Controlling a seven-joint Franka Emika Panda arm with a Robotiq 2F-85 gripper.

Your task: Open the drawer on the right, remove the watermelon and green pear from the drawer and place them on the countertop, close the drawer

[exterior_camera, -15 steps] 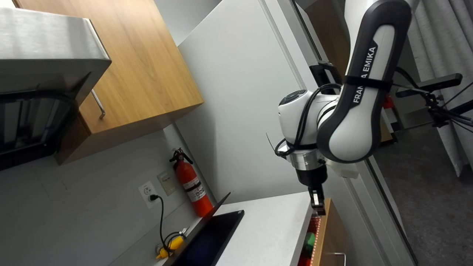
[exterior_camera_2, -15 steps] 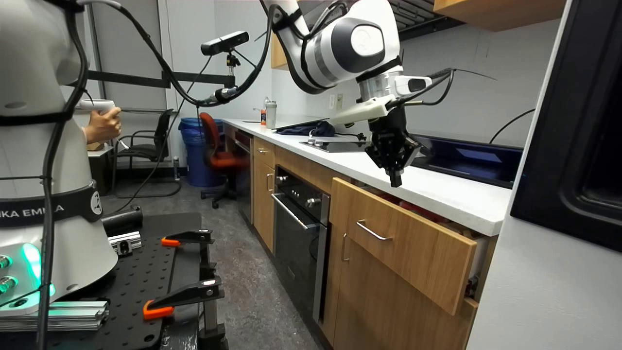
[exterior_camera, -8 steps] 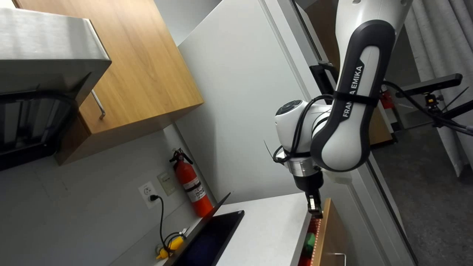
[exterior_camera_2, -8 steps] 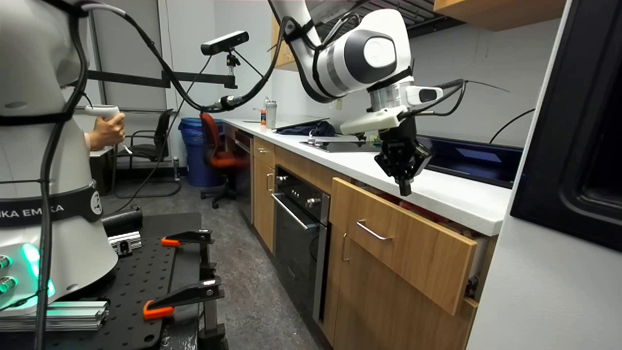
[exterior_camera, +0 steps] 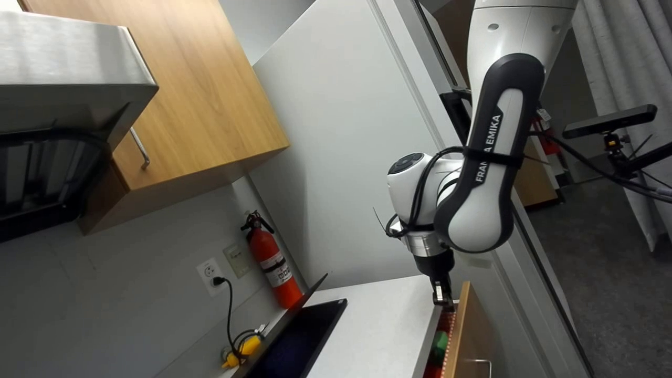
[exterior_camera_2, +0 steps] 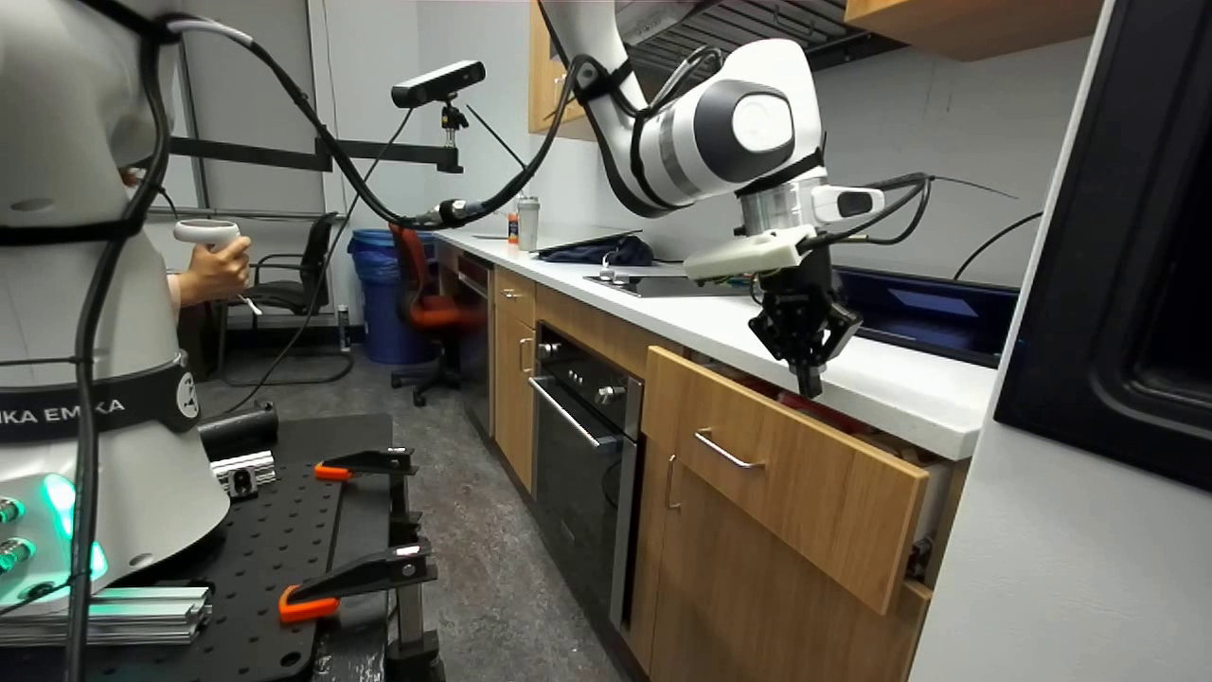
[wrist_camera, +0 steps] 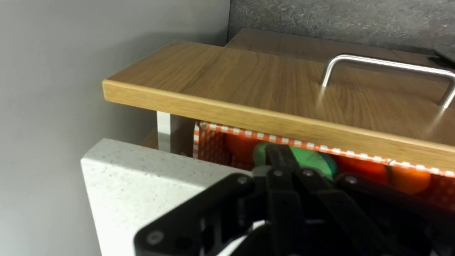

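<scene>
The drawer is partly open under the white countertop; its wooden front also shows in the wrist view. Through the narrow gap lies a light green fruit, the green pear, also visible in an exterior view. Red and orange fruits lie around it. A dark green edge beside red shows right of the pear; I cannot tell whether it is the watermelon. My gripper is shut and empty, pointing down over the gap between countertop edge and drawer front, in front of the pear. Its tips are at about the countertop edge's height.
A red-and-white checkered container lines the drawer. The metal handle sticks out from the front. A grey wall stands beside the drawer's end. A black inset is on the countertop. An oven is beside the drawer.
My gripper has moved down toward the drawer gap and, in an exterior view, to the right along the drawer. It stays shut. The drawer has not moved.
</scene>
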